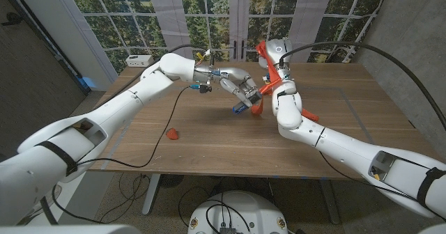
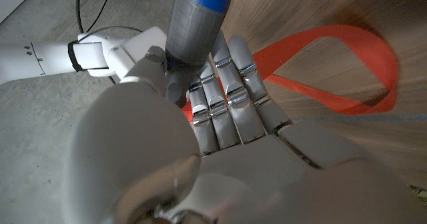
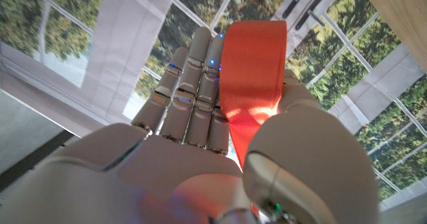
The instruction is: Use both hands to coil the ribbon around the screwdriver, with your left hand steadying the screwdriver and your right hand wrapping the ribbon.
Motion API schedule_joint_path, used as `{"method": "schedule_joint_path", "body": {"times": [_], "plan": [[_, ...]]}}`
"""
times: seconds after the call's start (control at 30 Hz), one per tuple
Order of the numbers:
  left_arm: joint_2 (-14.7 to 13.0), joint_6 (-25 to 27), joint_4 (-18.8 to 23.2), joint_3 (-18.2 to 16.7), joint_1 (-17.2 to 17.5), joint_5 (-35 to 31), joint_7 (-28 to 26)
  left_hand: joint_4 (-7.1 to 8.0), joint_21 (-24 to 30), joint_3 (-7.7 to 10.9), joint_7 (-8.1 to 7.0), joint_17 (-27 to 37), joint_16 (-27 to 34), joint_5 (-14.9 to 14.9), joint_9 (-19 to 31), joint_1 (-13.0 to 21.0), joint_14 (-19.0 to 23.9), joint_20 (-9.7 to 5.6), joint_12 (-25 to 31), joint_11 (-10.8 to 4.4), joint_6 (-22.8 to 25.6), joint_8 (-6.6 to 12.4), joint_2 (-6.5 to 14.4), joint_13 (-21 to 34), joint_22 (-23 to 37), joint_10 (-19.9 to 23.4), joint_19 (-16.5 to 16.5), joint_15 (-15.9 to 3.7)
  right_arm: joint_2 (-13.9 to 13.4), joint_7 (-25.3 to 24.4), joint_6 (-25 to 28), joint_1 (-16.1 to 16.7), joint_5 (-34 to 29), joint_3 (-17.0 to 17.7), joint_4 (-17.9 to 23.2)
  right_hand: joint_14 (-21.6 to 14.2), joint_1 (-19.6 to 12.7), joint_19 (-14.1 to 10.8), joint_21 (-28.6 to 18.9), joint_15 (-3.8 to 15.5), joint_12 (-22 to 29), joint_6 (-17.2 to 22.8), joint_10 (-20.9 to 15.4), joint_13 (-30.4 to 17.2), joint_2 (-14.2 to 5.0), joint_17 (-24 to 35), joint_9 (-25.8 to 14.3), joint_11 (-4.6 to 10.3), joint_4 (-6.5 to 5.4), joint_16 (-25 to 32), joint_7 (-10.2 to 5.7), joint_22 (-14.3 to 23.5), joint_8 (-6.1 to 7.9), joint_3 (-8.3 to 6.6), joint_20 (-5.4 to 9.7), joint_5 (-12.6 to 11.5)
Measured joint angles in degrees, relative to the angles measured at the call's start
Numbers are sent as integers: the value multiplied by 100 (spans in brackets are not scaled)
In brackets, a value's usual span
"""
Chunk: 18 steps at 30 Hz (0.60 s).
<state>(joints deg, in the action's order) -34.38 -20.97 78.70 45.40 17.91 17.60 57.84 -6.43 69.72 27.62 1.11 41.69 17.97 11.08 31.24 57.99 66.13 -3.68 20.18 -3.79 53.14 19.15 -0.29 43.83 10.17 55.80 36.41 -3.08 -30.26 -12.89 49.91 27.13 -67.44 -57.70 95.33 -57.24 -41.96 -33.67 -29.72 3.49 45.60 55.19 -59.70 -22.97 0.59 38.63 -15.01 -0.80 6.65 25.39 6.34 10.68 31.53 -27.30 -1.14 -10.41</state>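
My left hand (image 1: 242,86) hovers over the middle of the table and grips the screwdriver (image 1: 241,108), whose blue end points down toward the wood. In the left wrist view the fingers (image 2: 223,97) wrap its grey and blue handle (image 2: 195,24). My right hand (image 1: 277,54) is raised high beside it and holds the orange-red ribbon (image 1: 267,65). The thumb presses the ribbon (image 3: 252,71) against the fingers (image 3: 193,84). The ribbon runs down to the screwdriver, and a loop (image 2: 333,57) lies on the table near my right forearm.
A small red piece (image 1: 171,132) lies on the table's left half. A black cable (image 1: 167,119) trails across the wood from my left wrist. A white power strip (image 1: 139,60) sits at the far left corner. Windows stand behind the table.
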Motion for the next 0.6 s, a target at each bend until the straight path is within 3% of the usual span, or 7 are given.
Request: {"method": "schedule_joint_path", "body": {"times": [0.23,0.6], "plan": [[-53,63,-116,87,-5,-158,97,0,22,32,11,1,51,0,-20,-3,0,0,-5,-11,-52,-13,3,2,-5,93,0,1,205,111,-511,-101,-477,151,-135,-1,0,0,0,-1,0,0,0,7,0,0,-1,0,1,-4,0,0,0,1,0,0],[-149,163,-81,121,11,-404,-11,3,21,35,23,29,51,0,-2,-20,1,0,-5,-11,-63,-15,20,10,-4,93,0,1,266,200,-730,-115,-774,324,-109,-30,0,0,0,8,-7,12,-10,-2,0,0,-1,10,-9,-40,12,0,0,-9,0,1]]}}
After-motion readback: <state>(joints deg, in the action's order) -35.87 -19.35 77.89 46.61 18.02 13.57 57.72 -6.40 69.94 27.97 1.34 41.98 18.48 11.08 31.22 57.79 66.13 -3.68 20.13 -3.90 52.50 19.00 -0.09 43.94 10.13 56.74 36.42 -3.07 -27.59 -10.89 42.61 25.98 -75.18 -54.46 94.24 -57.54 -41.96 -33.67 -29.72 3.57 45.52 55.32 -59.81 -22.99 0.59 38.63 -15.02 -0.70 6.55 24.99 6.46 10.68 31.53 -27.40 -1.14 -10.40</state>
